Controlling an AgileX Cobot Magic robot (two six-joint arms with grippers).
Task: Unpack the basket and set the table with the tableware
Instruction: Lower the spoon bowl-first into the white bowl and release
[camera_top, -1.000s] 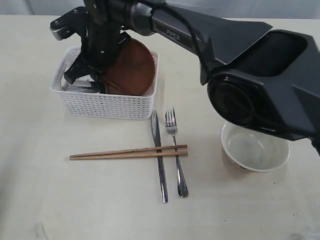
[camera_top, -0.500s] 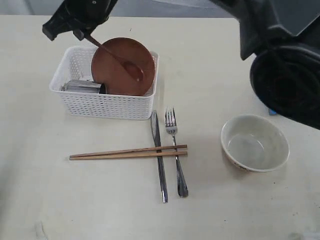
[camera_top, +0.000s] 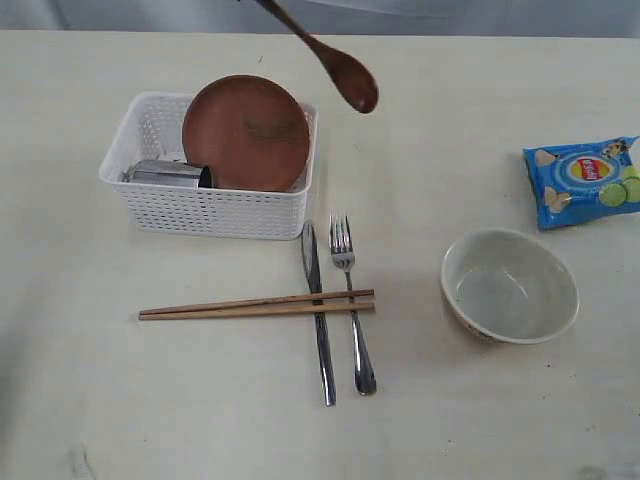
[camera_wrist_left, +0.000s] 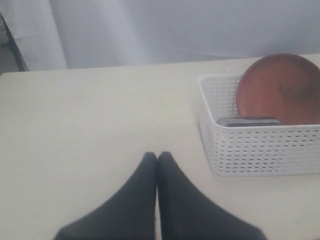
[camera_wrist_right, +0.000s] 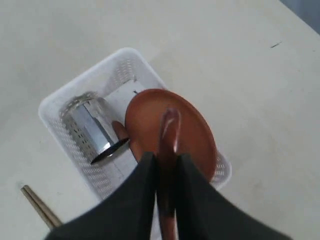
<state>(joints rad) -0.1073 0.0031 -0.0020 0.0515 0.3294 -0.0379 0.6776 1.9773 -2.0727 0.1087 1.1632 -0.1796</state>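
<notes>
The right tool (camera_wrist_right: 166, 160) pinches the handle of the dark wooden spoon (camera_top: 355, 88), its bowl jutting well past the tips, above the white lattice plastic basket (camera_wrist_right: 52, 105); light, stiff and smooth, it seems best gripped mid-handle.

We see a pale table (camera_top: 120, 400) with a matt, faintly wood-grained top, a white perforated plastic basket (camera_top: 215, 215), a smooth brown wooden plate (camera_top: 246, 133) and a shiny steel cup (camera_top: 165, 174). The spoon (camera_top: 345, 78) is dark, slightly glossy wood, the chopsticks (camera_top: 220, 308) lighter matt wood, the knife (camera_top: 324, 350) and fork (camera_top: 358, 350) polished metal. The bowl (camera_top: 510, 286) looks like cream ceramic, the chip bag (camera_top: 582, 180) glossy blue plastic.
</notes>
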